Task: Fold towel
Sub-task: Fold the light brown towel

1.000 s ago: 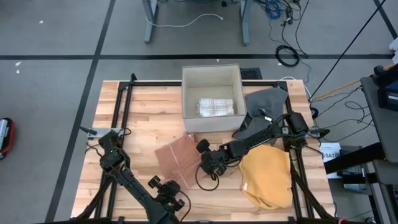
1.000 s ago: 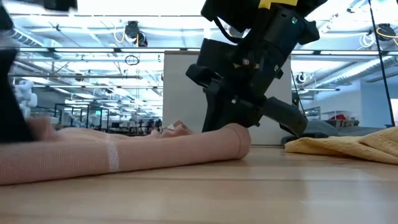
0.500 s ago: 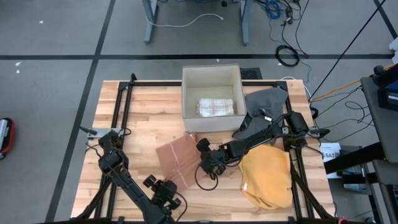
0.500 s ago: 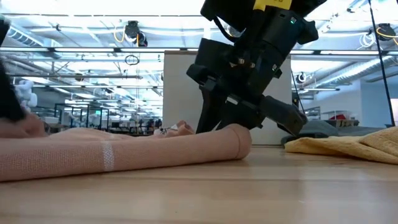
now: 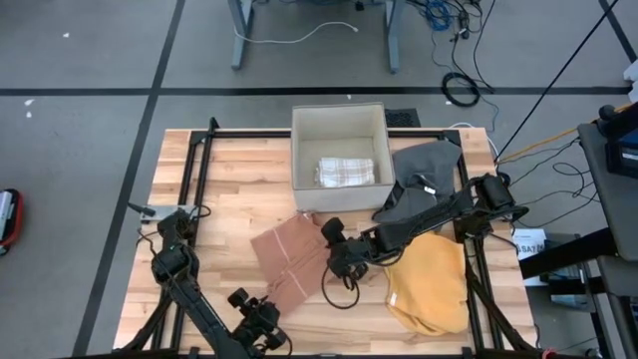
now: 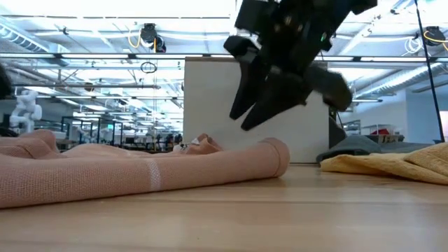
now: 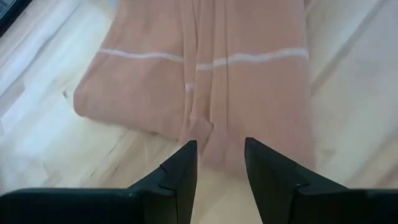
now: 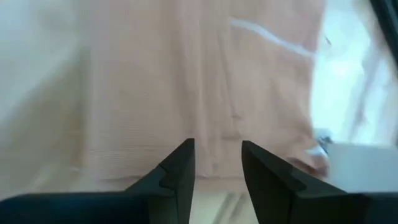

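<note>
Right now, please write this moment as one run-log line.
pink towel: folded, on table | left gripper: open, at towel edge | right gripper: open, above towel

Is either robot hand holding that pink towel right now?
No. Both the left hand and the right hand are open and clear of the pink towel; nothing is held.

It was a robotics lab: a wooden counter [image 5: 229, 179] on grey floor [image 5: 90, 120], loose cables [image 5: 459, 90], open industrial ceiling [image 6: 105, 49].
</note>
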Controlling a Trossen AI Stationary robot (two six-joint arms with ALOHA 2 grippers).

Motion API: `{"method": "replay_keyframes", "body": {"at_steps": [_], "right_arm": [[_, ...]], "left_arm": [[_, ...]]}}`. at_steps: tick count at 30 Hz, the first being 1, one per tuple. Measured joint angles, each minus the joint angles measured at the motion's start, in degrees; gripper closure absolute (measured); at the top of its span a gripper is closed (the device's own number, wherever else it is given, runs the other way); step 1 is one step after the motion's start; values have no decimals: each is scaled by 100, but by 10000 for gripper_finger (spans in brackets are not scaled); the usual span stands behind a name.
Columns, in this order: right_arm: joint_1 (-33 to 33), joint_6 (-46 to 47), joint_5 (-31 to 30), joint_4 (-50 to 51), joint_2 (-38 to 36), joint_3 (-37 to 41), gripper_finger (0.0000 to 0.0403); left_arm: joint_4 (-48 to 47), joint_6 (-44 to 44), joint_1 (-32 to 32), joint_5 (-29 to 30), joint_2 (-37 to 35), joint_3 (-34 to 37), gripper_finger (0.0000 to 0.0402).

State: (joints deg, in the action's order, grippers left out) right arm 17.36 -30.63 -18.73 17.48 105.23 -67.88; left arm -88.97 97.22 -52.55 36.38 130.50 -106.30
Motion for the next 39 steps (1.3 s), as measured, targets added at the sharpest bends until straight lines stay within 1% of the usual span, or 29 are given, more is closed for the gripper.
{"method": "replay_keyframes", "body": {"at_steps": [3, 6, 11, 14, 18, 22, 26, 33, 36, 39], "right_arm": [[108, -48, 430, -22, -33, 0, 282], [130, -160, 791, -189, 8, 0, 282], [-4, -361, 821, -634, 90, 0, 282], [-164, -348, 966, -1072, 107, -2, 282], [-409, -330, 1562, -1360, 179, -9, 282], [-598, -335, 1652, -1317, 376, -9, 282], [-730, -366, 1766, -1296, 611, -9, 282], [-903, -297, 1836, -1338, 702, -7, 282], [-1006, -99, 2212, -1386, 717, -7, 282], [-1069, 43, 2415, -1388, 824, -9, 282]], "left_arm": [[0, 153, -51, -13, 0, 0, 262], [32, 290, -53, -189, 0, 0, 262], [384, 158, -117, -247, 0, 0, 262], [515, -99, -138, 0, 0, 0, 262], [508, -305, -144, 535, 0, 0, 262], [243, -459, -71, 895, 0, 26, 262], [-49, -168, 198, 979, -3, 390, 262], [67, -65, 686, 1076, 2, 1076, 262], [530, -544, 862, 1277, 2, 1150, 262], [1484, -1619, 1031, 1529, 2, 1147, 262]]}}
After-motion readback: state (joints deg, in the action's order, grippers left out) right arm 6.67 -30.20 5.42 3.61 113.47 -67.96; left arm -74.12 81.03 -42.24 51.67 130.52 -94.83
